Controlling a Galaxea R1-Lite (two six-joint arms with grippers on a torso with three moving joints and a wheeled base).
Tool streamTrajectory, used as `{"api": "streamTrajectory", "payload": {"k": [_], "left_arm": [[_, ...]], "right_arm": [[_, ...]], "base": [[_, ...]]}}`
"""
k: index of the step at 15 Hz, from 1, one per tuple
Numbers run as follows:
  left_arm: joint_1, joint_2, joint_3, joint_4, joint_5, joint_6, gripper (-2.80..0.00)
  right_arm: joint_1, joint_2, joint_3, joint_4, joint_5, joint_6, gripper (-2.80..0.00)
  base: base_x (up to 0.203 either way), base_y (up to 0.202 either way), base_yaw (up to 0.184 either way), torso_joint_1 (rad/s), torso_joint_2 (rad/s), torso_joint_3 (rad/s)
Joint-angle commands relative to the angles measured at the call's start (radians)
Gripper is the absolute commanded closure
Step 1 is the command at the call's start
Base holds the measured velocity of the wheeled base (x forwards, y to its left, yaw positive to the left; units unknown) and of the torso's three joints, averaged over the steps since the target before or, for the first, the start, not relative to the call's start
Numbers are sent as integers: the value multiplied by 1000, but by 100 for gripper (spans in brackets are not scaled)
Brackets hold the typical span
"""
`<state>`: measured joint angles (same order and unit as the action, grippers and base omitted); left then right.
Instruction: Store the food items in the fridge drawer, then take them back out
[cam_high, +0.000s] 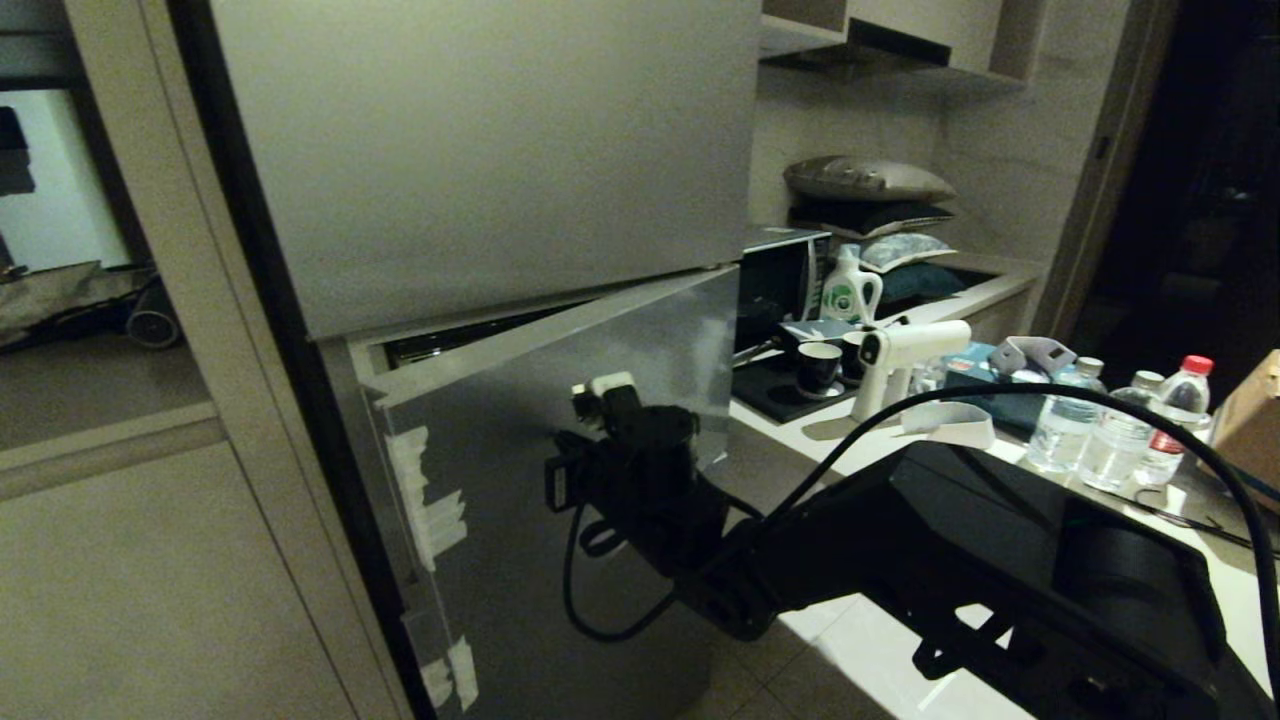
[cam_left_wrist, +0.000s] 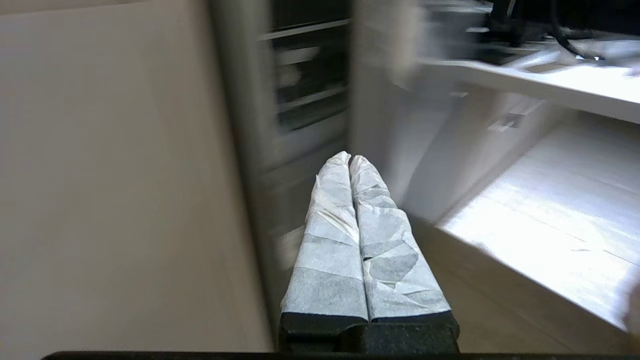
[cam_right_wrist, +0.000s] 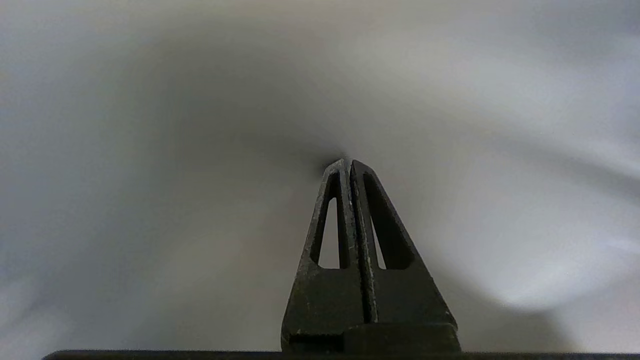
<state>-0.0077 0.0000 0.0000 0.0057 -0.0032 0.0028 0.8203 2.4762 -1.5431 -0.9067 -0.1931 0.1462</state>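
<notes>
**Lower fridge door ajar, closed right gripper at its face; drawer partly in view, food not in view**

Found right gripper (cam_right_wrist: 348, 162) with jaws pressed together, nothing pinched, tips at or just short of the lower fridge door (cam_high: 560, 480); contact could not be confirmed from the right wrist view. Seen from the head, wrist and black arm reached across from the right toward that door, which stood slightly ajar, with a dark gap along its top edge below the upper fridge door (cam_high: 480, 150).

Found left gripper (cam_left_wrist: 350, 160) also pressed together and empty, its 2 fingers (cam_left_wrist: 330, 260) wrapped in pale, crinkled tape, hanging low beside cabinet fronts, out of the head view.

Fridge drawer: partly visible through the door gap in the left wrist view. Food items: not visible in any view; judged to lie behind the lower door. No handling verdict possible on them from sight; expected, from the task wording only, to be small and light.

Door panel noted as flat, smooth, brushed grey metal, rigid and likely heavy on its hinge; slippery for closed tips, so judged best taken at the free edge or top lip. White tape strips (cam_high: 430, 510) noted along the left edge.

Countertop (cam_high: 830, 425) to the right carried a white spray gun (cam_high: 905, 360), 3 clear water bottles (cam_high: 1065, 415), a detergent bottle (cam_high: 850, 290) and dark cups (cam_high: 818, 368).
</notes>
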Motion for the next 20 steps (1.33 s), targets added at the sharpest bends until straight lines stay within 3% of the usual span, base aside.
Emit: {"api": "streamTrajectory", "payload": {"k": [1,6,12,15,20], "left_arm": [[0,2,0,0,0,0,0],[0,2,0,0,0,0,0],[0,2,0,0,0,0,0],[0,2,0,0,0,0,0],[0,2,0,0,0,0,0]], "right_arm": [[-4,-2,4,-8,-3,0,0],[-4,7,-6,-9,-3,2,0],[-10,-20,50,-12,-30,3,0],[2,-157,230,-9,-32,1,0],[34,-556,695,-10,-39,7,0]], "base": [[1,-9,178,2,2,2],[0,-5,148,3,2,2],[0,0,0,0,0,0],[0,0,0,0,0,0],[0,0,0,0,0,0]]}}
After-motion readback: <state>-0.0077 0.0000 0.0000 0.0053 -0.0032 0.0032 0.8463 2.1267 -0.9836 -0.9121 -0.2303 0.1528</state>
